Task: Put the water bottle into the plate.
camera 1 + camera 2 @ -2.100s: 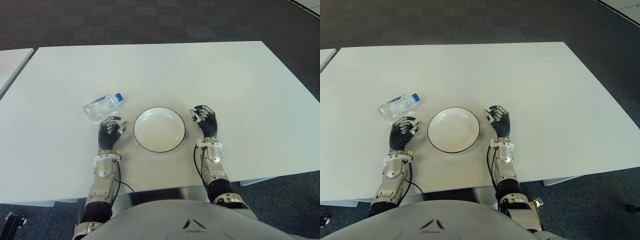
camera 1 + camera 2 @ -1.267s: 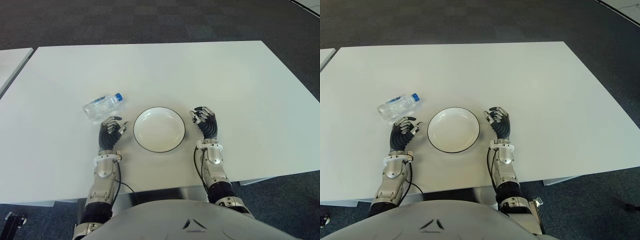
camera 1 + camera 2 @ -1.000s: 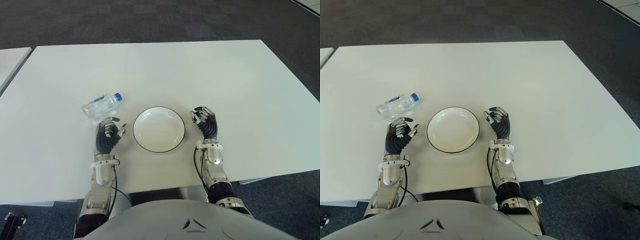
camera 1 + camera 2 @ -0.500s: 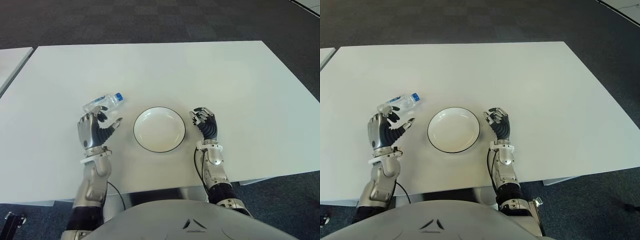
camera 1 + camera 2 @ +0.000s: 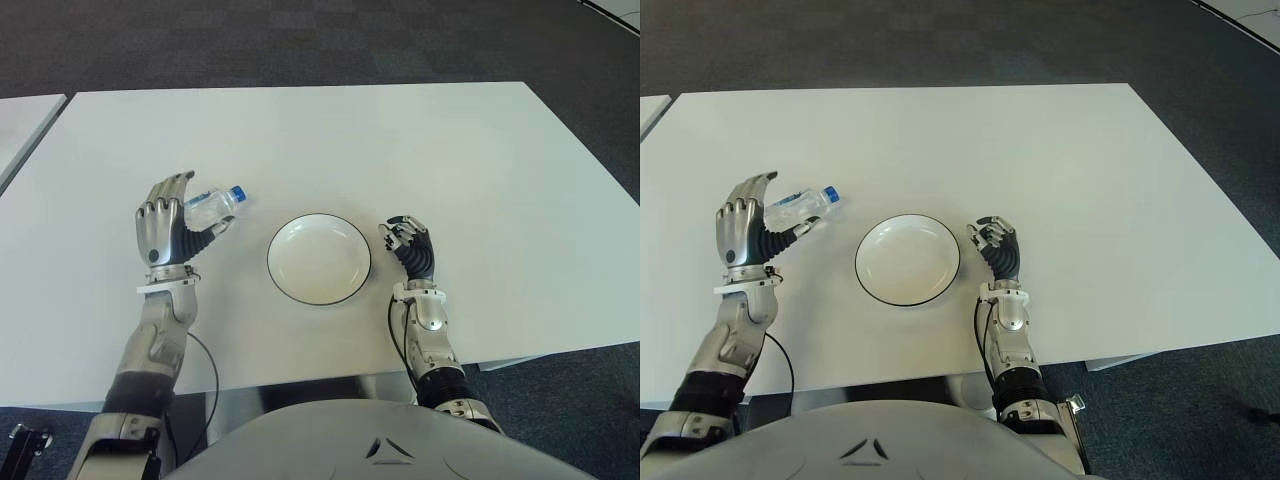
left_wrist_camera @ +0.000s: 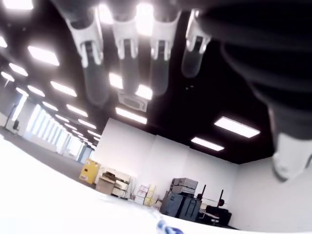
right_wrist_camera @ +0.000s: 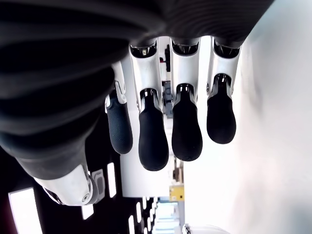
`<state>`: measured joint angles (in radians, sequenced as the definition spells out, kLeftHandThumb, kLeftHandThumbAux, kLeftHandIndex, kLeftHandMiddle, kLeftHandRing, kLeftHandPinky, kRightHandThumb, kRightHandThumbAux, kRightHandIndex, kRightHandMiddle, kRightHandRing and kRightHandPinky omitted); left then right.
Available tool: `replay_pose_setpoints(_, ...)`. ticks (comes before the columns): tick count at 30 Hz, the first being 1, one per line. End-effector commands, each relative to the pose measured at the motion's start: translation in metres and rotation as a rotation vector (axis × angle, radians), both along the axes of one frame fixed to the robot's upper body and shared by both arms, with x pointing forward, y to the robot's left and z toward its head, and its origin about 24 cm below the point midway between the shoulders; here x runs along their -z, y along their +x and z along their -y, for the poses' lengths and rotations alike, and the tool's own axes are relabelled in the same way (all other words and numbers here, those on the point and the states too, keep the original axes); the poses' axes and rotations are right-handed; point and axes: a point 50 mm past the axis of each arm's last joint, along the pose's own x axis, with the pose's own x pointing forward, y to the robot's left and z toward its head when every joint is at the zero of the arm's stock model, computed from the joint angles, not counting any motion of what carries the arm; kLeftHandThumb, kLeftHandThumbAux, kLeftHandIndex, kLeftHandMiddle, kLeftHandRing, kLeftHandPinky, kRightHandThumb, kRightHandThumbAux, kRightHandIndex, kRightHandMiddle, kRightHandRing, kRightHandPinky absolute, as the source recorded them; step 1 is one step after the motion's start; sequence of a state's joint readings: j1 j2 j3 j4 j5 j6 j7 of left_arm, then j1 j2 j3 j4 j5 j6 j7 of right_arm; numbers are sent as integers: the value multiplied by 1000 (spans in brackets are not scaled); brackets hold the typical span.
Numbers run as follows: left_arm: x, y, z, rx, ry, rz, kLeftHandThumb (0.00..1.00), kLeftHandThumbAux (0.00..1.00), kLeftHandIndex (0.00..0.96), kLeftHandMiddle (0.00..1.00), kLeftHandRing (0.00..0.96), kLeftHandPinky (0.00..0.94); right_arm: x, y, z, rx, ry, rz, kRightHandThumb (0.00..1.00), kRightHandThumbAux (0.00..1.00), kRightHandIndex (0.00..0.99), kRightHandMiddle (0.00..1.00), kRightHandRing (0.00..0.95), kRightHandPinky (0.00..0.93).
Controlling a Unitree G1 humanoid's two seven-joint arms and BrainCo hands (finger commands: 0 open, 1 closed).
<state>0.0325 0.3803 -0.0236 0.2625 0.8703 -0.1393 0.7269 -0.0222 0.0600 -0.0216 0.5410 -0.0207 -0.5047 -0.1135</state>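
A clear water bottle [image 5: 214, 206] with a blue cap [image 5: 238, 194] lies on its side on the white table [image 5: 400, 150], left of the plate. The white plate [image 5: 319, 298] has a thin dark rim and holds nothing. My left hand [image 5: 180, 208] is lifted off the table beside the bottle's base end, which it partly hides; its fingers [image 6: 125, 53] are spread and its thumb points toward the bottle. It holds nothing. A bit of the bottle's blue label [image 6: 163, 226] shows in the left wrist view. My right hand [image 5: 408, 240] shows right of the plate, its fingers [image 7: 185, 126] relaxed around nothing.
Another white table's corner [image 5: 25, 118] stands at the far left across a gap. Dark carpet [image 5: 300, 40] lies beyond the table's far edge. The near table edge runs just behind both forearms.
My left hand has lifted from the table, opened its fingers and moved out and forward to the bottle's side. Bottle, plate and right hand have not moved.
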Motion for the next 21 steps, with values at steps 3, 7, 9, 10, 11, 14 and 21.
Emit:
replay_pose_setpoints(3,18,9,-6,-43,113,-71,563,367,2,3,2,1,35,-28,-3,23,39,-201,703,728,434,689,676,663)
replay_pose_setpoints(7,25,16,-6,-64,161,-111,543,258,0,0,0,0,36,-28,-3,20,34,-200,702,728,434,696,685,666)
replay_pose_setpoints(9,32,22,-6,-73,182,-147,543,218,0,0,0,0,36,-28,-3,20,31,-202,702,728,434,700,688,668)
replay_pose_setpoints(10,37,26,-6,-78,192,-180,543,210,0,0,0,0,36,-28,-3,19,31,-202,702,728,434,701,689,669)
replay_pose_setpoints(11,40,28,-6,-81,199,-202,548,191,0,0,0,0,36,-28,-3,18,31,-202,702,728,434,702,690,671)
replay_pose_setpoints(14,50,34,-9,-85,211,-272,556,166,0,0,0,0,36,-27,-3,18,32,-201,702,728,434,704,692,674)
replay_pose_setpoints(21,65,41,-15,-48,232,-438,572,146,0,0,0,0,36,-26,-3,18,30,-201,702,728,434,711,699,675)
